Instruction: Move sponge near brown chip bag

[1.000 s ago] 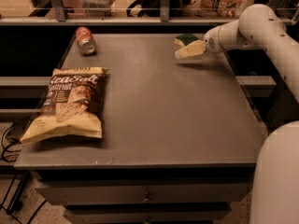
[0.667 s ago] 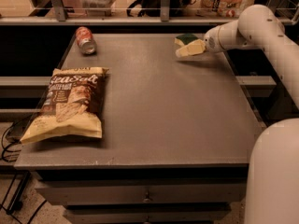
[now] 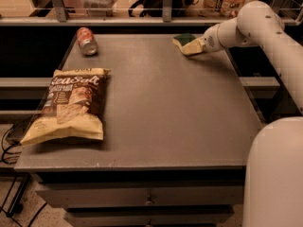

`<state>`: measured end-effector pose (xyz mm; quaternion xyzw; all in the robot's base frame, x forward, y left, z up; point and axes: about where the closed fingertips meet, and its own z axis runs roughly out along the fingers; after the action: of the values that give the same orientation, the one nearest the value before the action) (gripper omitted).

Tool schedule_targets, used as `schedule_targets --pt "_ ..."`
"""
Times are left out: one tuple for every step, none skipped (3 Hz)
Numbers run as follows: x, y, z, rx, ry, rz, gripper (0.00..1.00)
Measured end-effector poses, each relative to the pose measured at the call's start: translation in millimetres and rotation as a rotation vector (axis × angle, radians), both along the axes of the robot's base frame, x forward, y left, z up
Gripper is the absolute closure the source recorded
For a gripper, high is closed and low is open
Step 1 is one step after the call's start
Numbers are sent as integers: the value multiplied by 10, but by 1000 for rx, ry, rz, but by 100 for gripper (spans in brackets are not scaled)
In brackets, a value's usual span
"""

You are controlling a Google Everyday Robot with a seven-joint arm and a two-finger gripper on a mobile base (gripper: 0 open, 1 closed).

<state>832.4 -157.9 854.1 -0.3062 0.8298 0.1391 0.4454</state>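
Note:
The sponge (image 3: pixel 185 39), dark green on top with pale yellow foam below, is at the far right of the table, tilted and still on the surface. My gripper (image 3: pixel 195 46) reaches in from the right and is closing on the sponge. The brown chip bag (image 3: pixel 68 104) lies flat near the table's front left, with white "Sea Salt" lettering and pale yellow ends. The sponge and gripper are far from the bag, across the table.
A red soda can (image 3: pixel 86 40) lies on its side at the far left corner of the grey table (image 3: pixel 161 112). A railing and shelf run behind the table. My white arm (image 3: pixel 265 32) and base (image 3: pixel 277 174) fill the right side.
The gripper and the sponge have shifted very slightly to the left. The bag and can have not moved.

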Motion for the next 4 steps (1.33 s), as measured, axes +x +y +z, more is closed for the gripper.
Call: schedule_targets --pt "-212 259 281 -38 -36 107 88" --pt "-603 639 679 -63 -88 299 100" --pt "-1144 1042 896 -49 -81 521 100" --pt "-1300 1089 807 -56 -37 579 100"
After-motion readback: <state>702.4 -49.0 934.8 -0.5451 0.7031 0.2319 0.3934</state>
